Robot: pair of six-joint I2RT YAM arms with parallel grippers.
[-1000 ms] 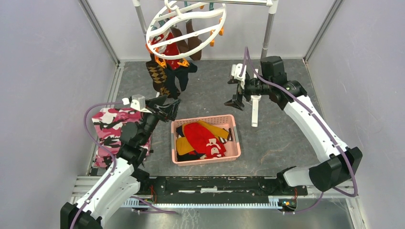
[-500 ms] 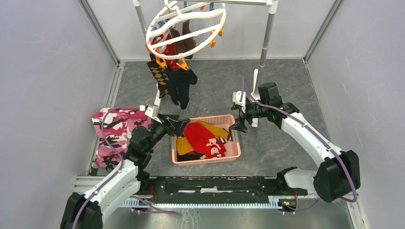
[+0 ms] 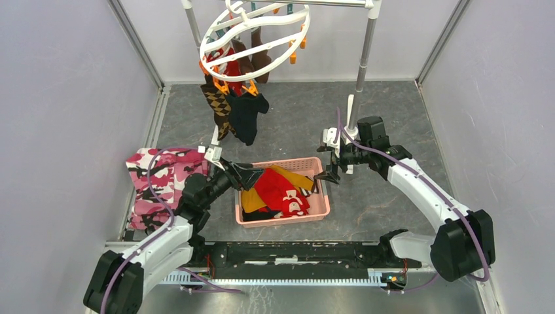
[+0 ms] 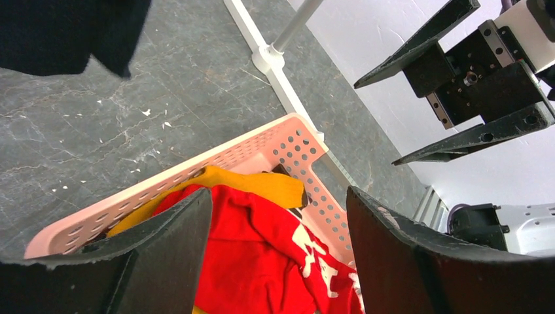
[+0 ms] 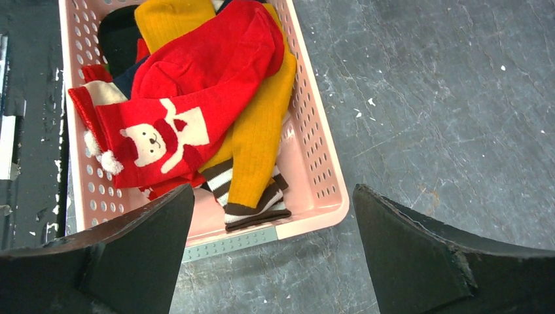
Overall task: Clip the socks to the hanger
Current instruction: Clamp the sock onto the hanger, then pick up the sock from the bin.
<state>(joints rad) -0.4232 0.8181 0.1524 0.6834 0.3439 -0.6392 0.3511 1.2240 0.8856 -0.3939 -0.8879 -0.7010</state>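
I see pale walls (image 3: 65, 98) boxing in a grey stone-look table (image 3: 393, 118). At the back the hanger (image 3: 211, 40) hangs on a metal rack (image 3: 366, 46) with some socks (image 3: 243, 114) clipped on; the rest lie in a pink basket (image 3: 281, 220) beside a camouflage cloth (image 3: 154, 183). The left gripper (image 3: 249, 173) and right gripper (image 3: 325, 175) gape wide and empty at the basket's sides.
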